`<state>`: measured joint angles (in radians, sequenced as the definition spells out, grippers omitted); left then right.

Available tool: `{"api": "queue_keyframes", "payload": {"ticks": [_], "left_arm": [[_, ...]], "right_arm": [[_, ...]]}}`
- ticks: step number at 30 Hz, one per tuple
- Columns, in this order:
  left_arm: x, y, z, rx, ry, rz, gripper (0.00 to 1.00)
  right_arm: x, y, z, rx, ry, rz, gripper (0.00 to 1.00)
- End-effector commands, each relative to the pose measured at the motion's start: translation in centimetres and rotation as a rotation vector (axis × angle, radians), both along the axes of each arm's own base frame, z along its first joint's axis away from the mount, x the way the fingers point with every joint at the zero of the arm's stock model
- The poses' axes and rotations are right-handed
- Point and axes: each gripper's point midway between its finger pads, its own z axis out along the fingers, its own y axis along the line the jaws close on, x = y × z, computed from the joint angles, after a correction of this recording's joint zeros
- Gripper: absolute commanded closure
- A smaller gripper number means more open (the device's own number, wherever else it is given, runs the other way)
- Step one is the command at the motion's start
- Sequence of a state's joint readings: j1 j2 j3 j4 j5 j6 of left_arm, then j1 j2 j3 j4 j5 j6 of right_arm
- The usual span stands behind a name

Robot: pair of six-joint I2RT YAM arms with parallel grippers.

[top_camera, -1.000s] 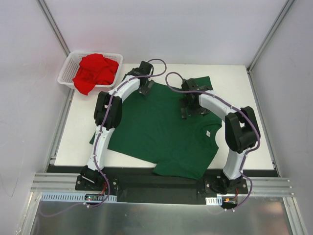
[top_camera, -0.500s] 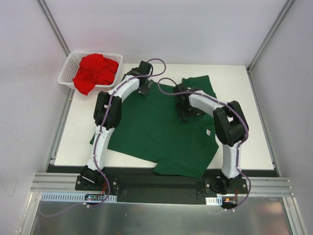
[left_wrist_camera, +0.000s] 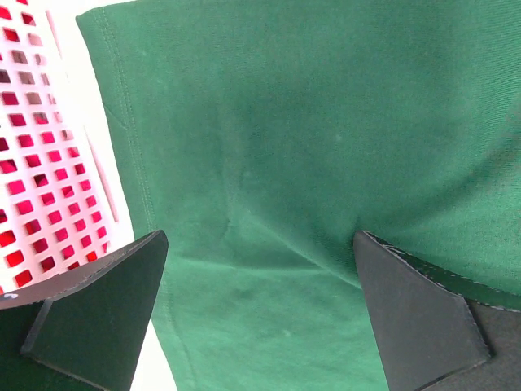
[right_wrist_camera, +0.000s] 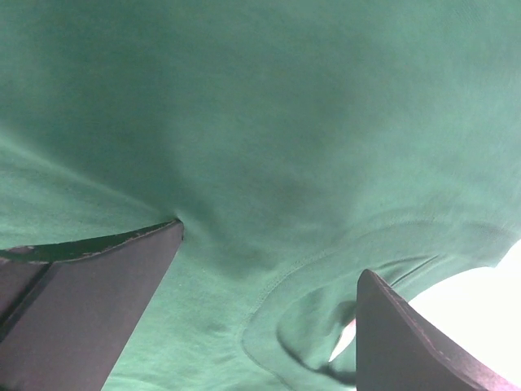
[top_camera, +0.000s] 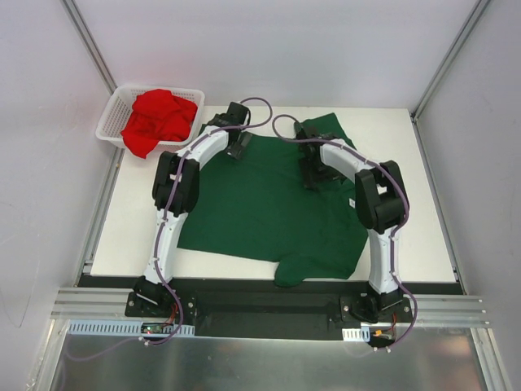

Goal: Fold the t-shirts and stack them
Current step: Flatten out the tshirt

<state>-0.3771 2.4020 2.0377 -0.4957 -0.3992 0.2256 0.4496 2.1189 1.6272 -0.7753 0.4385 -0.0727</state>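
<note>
The dark green t-shirt lies spread over the middle of the white table. My left gripper is open over its far left corner, and the left wrist view shows the hem edge between the wide-apart fingers. My right gripper is open on the cloth near the far right. In the right wrist view its fingertips rest on the green t-shirt beside the collar. The red t-shirt sits crumpled in the basket.
The white mesh basket stands off the table's far left corner, close beside the left gripper, and shows as the basket in the left wrist view. Bare table shows to the right of the shirt. Grey walls close in the sides.
The right gripper has moved away from the bases toward the far edge. The green shirt has slid with it: its near hem now hangs less over the front edge, and its left corner has drawn in.
</note>
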Motion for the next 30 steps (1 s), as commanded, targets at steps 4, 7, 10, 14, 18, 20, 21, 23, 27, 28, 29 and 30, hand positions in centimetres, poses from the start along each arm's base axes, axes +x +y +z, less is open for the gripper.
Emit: {"api": "queue_keyframes", "payload": {"ticks": [4, 7, 10, 14, 18, 20, 21, 23, 27, 28, 29, 30], "left_arm": [[-2.0, 2.9, 0.2, 0.054, 0.059, 0.043, 0.01], [-2.4, 3.0, 0.0, 0.054, 0.067, 0.046, 0.01], [-2.5, 3.0, 0.1, 0.047, 0.065, 0.054, 0.01], [-2.5, 2.6, 1.9, 0.007, 0.032, 0.064, 0.01], [-1.7, 1.8, 5.0, -0.048, -0.032, 0.052, 0.01], [-1.0, 1.6, 6.0, -0.053, -0.056, 0.043, 0.01], [-0.6, 1.4, 6.7, -0.059, -0.074, 0.039, 0.01], [-0.3, 0.8, 8.9, -0.084, -0.119, 0.032, 0.01], [-0.8, 0.1, 12.1, -0.131, -0.173, 0.029, 0.01], [-1.1, -0.2, 12.6, -0.141, -0.179, 0.025, 0.01], [-1.7, -0.3, 14.2, -0.165, -0.203, 0.028, 0.01], [-2.5, -0.6, 13.7, -0.175, -0.184, 0.019, 0.01]], "right_arm": [[2.6, -1.6, 0.5, 0.011, 0.010, -0.035, 0.04], [3.5, -1.8, 0.9, 0.010, 0.006, -0.032, 0.04], [4.1, -2.2, 1.0, 0.014, 0.009, -0.042, 0.04], [3.6, -1.8, 2.6, 0.057, -0.022, -0.044, 0.04], [2.2, -1.4, 5.1, 0.116, -0.067, -0.044, 0.04], [1.6, -1.1, 7.4, 0.143, -0.113, -0.038, 0.04], [0.8, -1.0, 7.5, 0.140, -0.109, -0.030, 0.04], [0.0, -0.9, 9.7, 0.151, -0.159, -0.016, 0.04], [-2.1, -0.6, 12.0, 0.163, -0.199, 0.006, 0.04], [-2.9, -0.6, 11.7, 0.167, -0.186, 0.010, 0.04], [-3.5, -0.5, 11.8, 0.175, -0.184, 0.012, 0.04], [-4.2, -0.1, 12.5, 0.190, -0.199, 0.025, 0.04]]}}
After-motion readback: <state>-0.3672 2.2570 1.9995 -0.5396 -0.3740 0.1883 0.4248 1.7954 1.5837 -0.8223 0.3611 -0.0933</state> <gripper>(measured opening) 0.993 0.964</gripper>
